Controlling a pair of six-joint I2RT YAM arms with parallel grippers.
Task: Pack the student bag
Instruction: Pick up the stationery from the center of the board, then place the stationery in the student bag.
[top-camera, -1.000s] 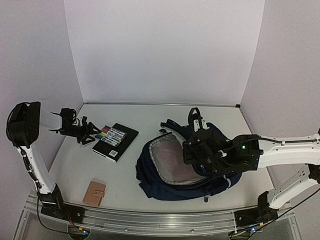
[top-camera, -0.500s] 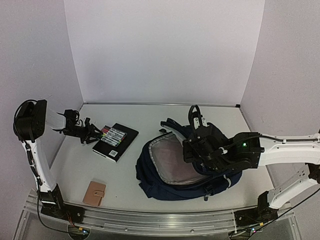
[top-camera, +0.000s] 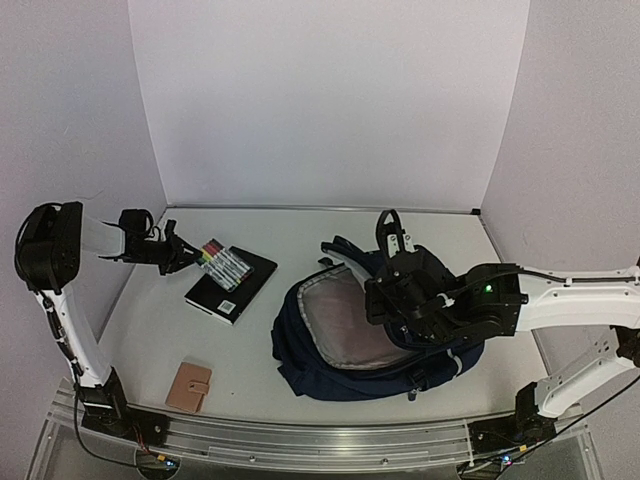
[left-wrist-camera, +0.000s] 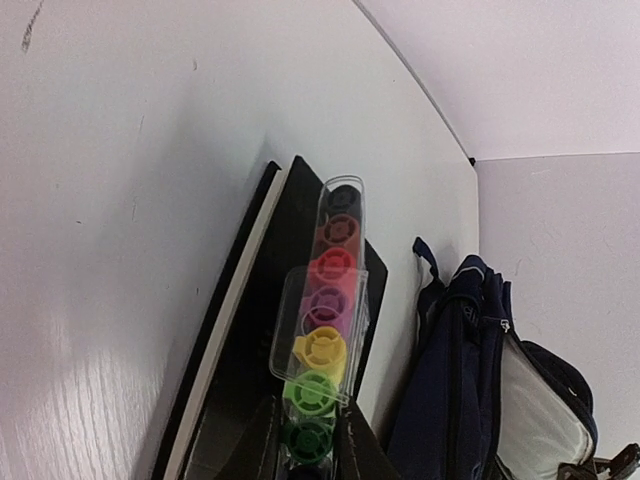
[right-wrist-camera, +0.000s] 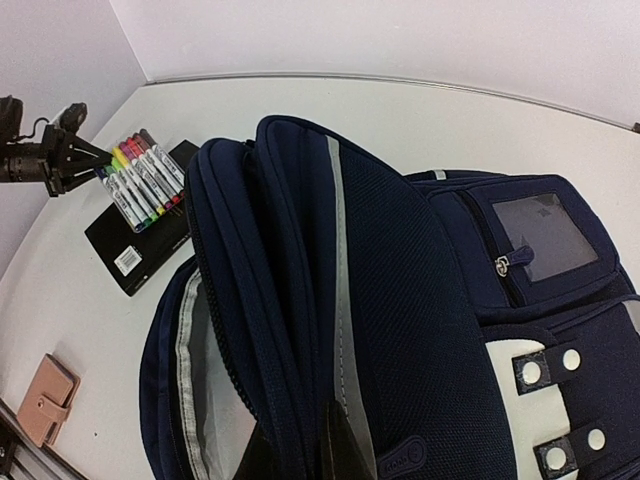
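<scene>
Left hand (top-camera: 187, 257) now at marker pack (top-camera: 225, 266) end

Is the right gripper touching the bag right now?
Touching. The right wrist view shows the right gripper shut on the raised flap edge of the bag, with navy fabric pinched between its fingers.

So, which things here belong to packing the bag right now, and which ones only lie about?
In the job:
student bag, its flap held up by the right pincer
pack of markers, gripped at its end by the left pincer

Lying about, probably for later:
black notebook, under the markers
tan wallet, alone near the front edge
</scene>
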